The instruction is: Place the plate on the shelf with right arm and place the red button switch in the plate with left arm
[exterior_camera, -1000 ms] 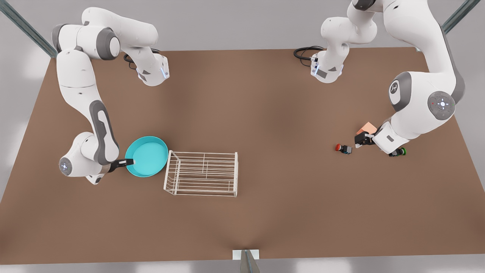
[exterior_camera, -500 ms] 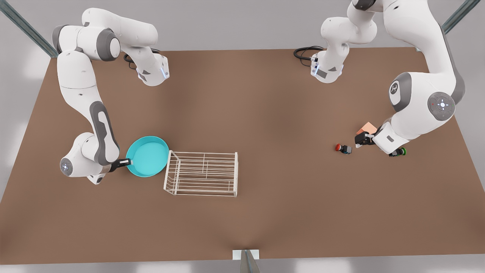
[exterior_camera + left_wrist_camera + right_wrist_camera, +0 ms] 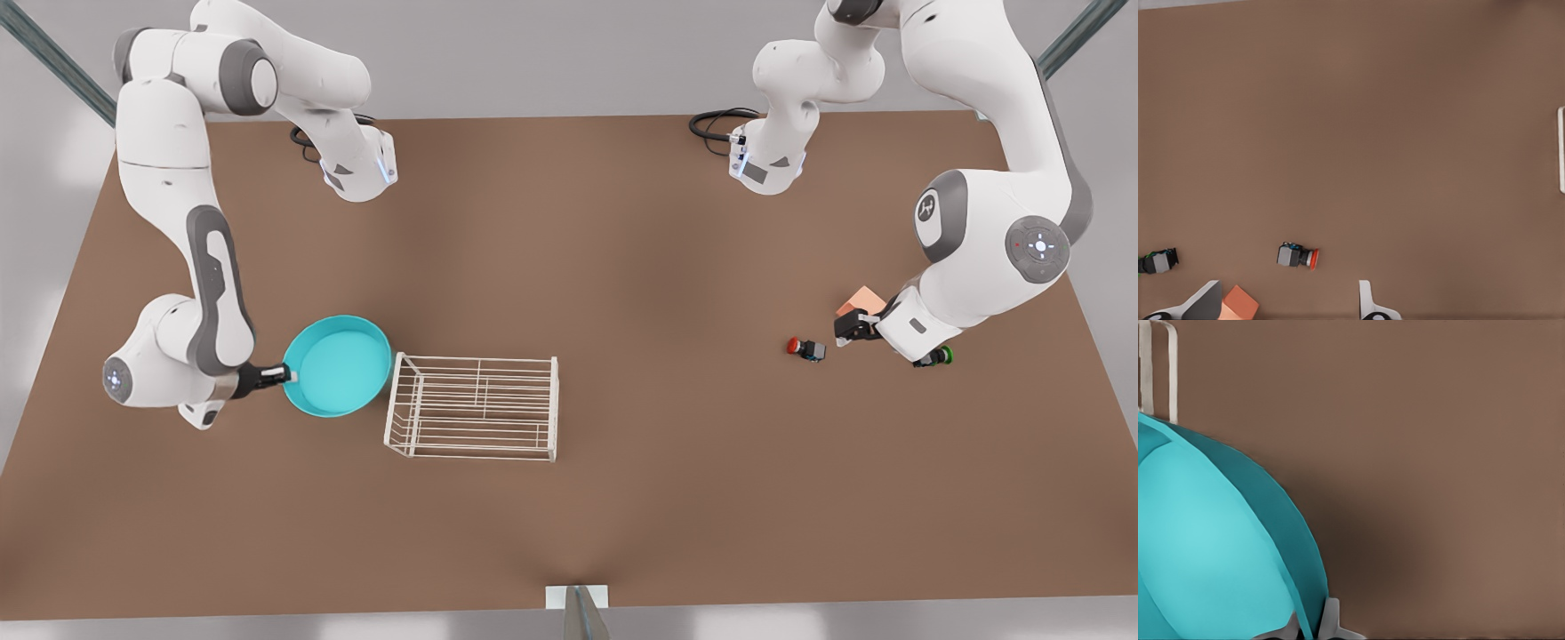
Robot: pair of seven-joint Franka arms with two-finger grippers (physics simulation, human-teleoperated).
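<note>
Here the right claw pinches the plate by its left rim, just left of the shelf. Well to the right, the red button switch lies on the table, the spread left claw just beside it.

Turquoise plate, white shelf, brown table

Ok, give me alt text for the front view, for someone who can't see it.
On a brown table, the right arm's tool grips the rim of a turquoise plate beside a white wire shelf. At the front view's right, the left arm's tool hangs open near a red button switch, an orange cube and a green-capped switch.
</note>
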